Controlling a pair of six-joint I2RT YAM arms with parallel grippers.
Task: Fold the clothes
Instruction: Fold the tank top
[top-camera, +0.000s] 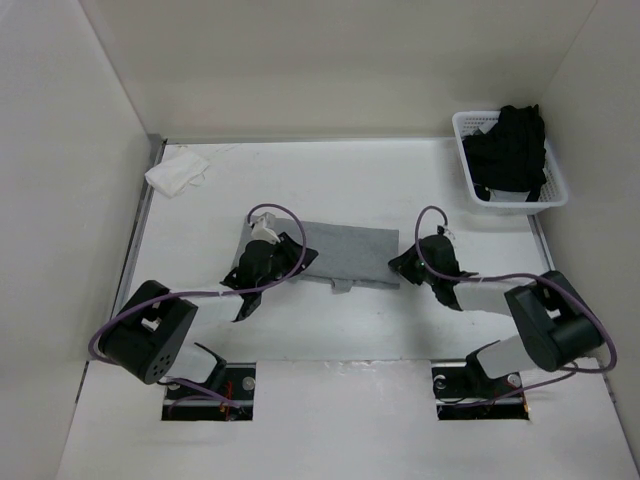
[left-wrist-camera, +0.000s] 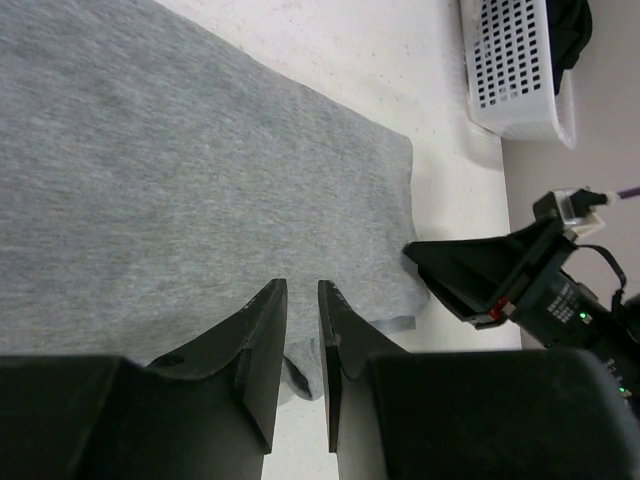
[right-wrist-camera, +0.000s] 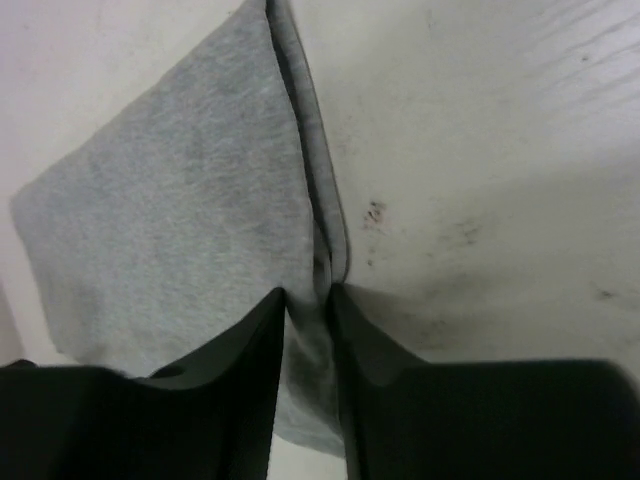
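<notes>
Two arms bracket the light grey knit tank top (top-camera: 350, 255), which lies at the middle of the white table (top-camera: 330, 180) as a flat, narrow rectangle, so at least one fold looks finished. The right gripper (right-wrist-camera: 308, 295) has its jaws close together on the doubled right edge of the cloth, seemingly pinching it. The left gripper (left-wrist-camera: 302, 290) sits over the left end, jaws a narrow slit apart; I cannot tell whether fabric is caught there. I would judge the task past halfway, with a crosswise fold, end to end, apparently left. Toward the far right corner, a white plastic basket (top-camera: 520, 205) holds a black garment (top-camera: 510, 150).
</notes>
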